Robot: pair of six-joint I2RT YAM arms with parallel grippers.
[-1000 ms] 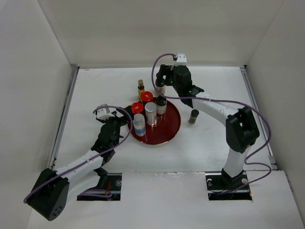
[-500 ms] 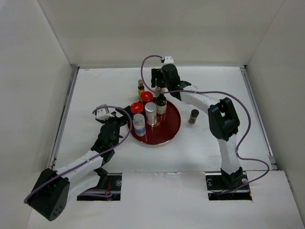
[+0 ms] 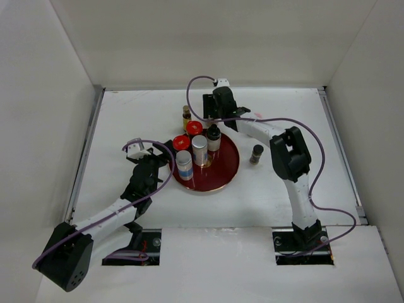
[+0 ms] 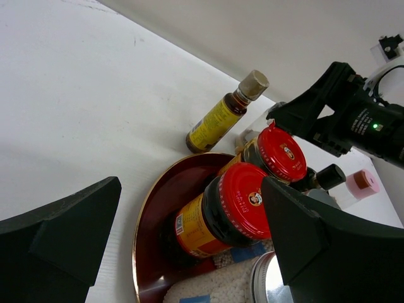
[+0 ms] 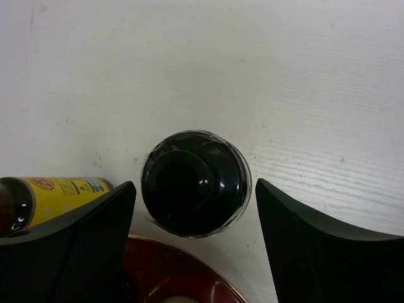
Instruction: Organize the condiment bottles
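While the right gripper hides it from above, the wrist view shows a black-capped bottle between its spread jaws — contact unclear — just beyond the tray; the left gripper gapes wide at the tray's left rim.

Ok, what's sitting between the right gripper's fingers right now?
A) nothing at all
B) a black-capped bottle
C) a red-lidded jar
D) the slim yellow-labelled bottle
B: the right wrist view looks straight down on a black-capped bottle centred inside the open right gripper, with a gap on either side. The yellow-labelled bottle lies outside the gripper, off to one side.
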